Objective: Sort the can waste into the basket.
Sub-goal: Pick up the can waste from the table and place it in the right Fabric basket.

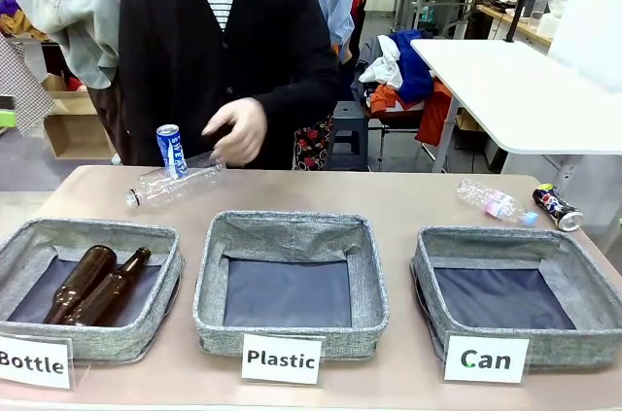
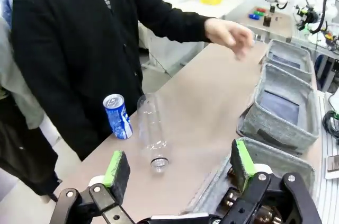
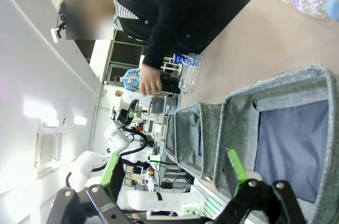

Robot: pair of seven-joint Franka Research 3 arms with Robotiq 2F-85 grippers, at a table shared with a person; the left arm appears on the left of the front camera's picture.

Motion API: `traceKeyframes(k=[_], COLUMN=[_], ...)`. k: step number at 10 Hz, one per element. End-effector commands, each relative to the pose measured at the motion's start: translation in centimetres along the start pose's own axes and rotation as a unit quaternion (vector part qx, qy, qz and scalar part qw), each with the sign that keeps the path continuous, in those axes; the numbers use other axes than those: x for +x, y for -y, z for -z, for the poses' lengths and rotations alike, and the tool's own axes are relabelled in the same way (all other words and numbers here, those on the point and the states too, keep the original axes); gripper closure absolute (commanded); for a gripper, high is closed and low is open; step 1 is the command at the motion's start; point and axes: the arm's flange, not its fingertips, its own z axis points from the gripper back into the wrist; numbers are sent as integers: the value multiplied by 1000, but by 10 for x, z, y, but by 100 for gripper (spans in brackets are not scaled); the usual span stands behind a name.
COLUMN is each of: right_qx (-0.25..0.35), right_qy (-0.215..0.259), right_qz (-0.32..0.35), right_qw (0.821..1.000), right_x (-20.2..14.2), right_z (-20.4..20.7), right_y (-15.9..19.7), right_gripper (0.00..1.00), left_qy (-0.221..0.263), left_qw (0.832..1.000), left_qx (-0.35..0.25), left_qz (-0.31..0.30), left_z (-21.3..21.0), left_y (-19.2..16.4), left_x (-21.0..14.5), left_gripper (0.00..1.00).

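From the front, the blue can (image 1: 171,149) stands at the far left of the table, touching a clear bottle (image 1: 175,186) that lies on its side. The person's hand (image 1: 236,131) hangs just beside it. The black can (image 1: 557,207) lies far right, behind the Can basket (image 1: 505,239), which has nothing in it. No can is sorted yet.

In the left wrist view, the left gripper (image 2: 179,166) is wide open and holds nothing. The blue can is ahead of it.

In the right wrist view, the right gripper (image 3: 170,170) is wide open too and holds nothing. It is short of the Can basket. I think the next move is to reach a can and close on it.
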Motion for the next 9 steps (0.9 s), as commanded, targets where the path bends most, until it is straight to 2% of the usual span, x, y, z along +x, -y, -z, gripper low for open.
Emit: traceKeyframes(k=[1, 3, 5, 6, 9], right_qx=[6, 6, 6, 6, 6], right_qy=[3, 3, 3, 3, 3], right_qz=[-9, -9, -9, -9, -9], right_qw=[1000, 1000, 1000, 1000, 1000], right_x=[0, 0, 0, 0, 0], right_z=[1, 1, 1, 1, 1], right_y=[-1, -1, -1, -1, -1], right_gripper=[0, 0, 0, 0, 0], left_qy=[-6, -82, -122, -131, -122], left_qw=[1000, 994, 982, 981, 982], left_qx=[11, 75, 139, 140, 144], left_qz=[-4, 20, 28, 23, 1], left_z=[-11, 35, 79, 96, 155], left_y=[3, -3, -15, -21, -42], left_x=[-4, -8, -17, -25, -43], left_gripper=[0, 0, 0, 0, 0])
